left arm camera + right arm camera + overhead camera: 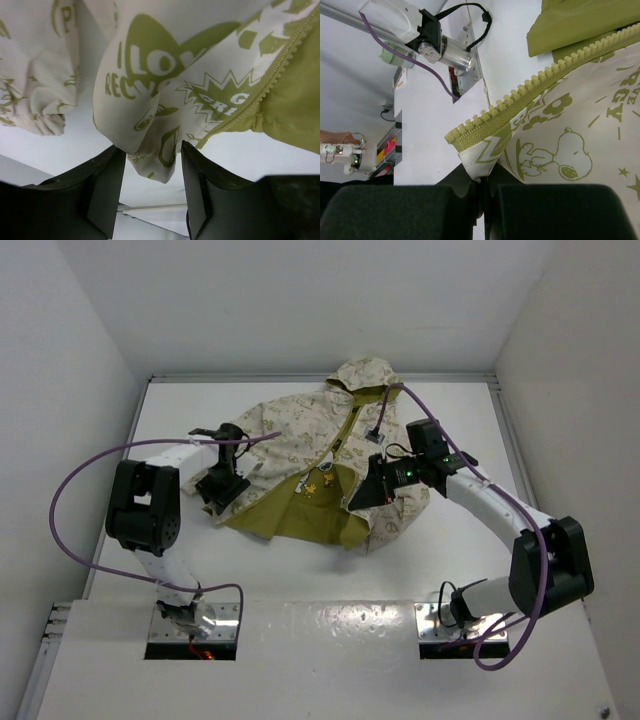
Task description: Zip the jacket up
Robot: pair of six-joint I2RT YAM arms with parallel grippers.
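The cream jacket [300, 430] with olive print lies open on the white table, hood at the back and olive lining [300, 508] showing. My left gripper [220, 496] is at the jacket's left front edge; in the left wrist view it [152, 195] is open, and a loose fold of printed fabric [155, 160] hangs between the fingers [105, 195]. My right gripper [357, 500] is at the right front panel's bottom corner. In the right wrist view it [481, 182] is shut on that corner of the jacket [482, 160], just below the end of the olive zipper teeth [520, 97].
White walls close in the table on the left, back and right. Purple cables [70, 490] loop off both arms. The arm bases stand on metal plates [190, 625] at the near edge. The left arm's base [445, 52] shows in the right wrist view.
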